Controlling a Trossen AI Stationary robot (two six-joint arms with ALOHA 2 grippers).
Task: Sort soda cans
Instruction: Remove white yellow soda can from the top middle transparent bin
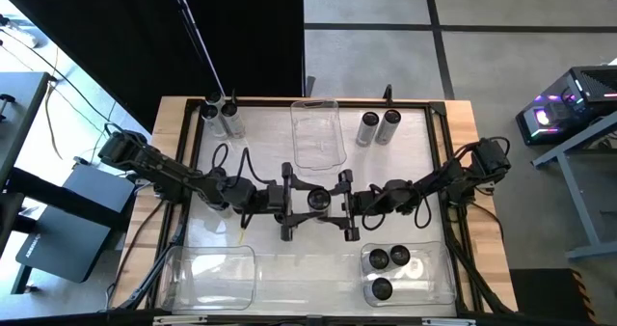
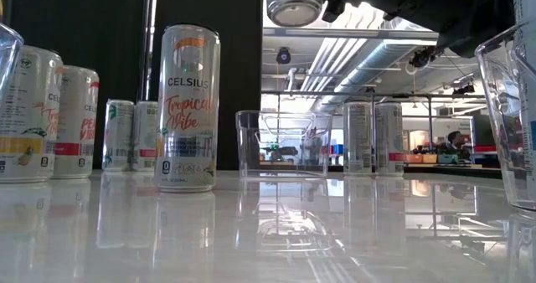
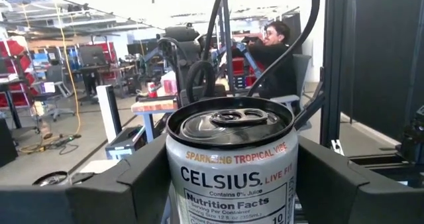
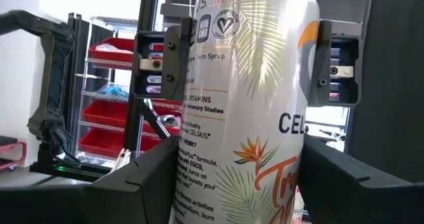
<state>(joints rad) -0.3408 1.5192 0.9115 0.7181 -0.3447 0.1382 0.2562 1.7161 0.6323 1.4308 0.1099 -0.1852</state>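
Celsius can (image 3: 230, 168) mid-air above table (image 1: 289, 258) centre, mid-handoff: right gripper (image 1: 344, 206) clamping it, left gripper (image 1: 287, 204) closing around it too. Next: one side lets go, then carry to bin (image 1: 410, 273).

raised can (image 1: 317, 200) between both arms mid-table | three cans (image 1: 388, 259) in right bin (image 1: 443, 280)

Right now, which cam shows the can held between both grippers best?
Right wrist view: the held can fills the frame, with fingers pressed on its sides. Left wrist view shows its top. High view shows only the dark lid; low view just its base.
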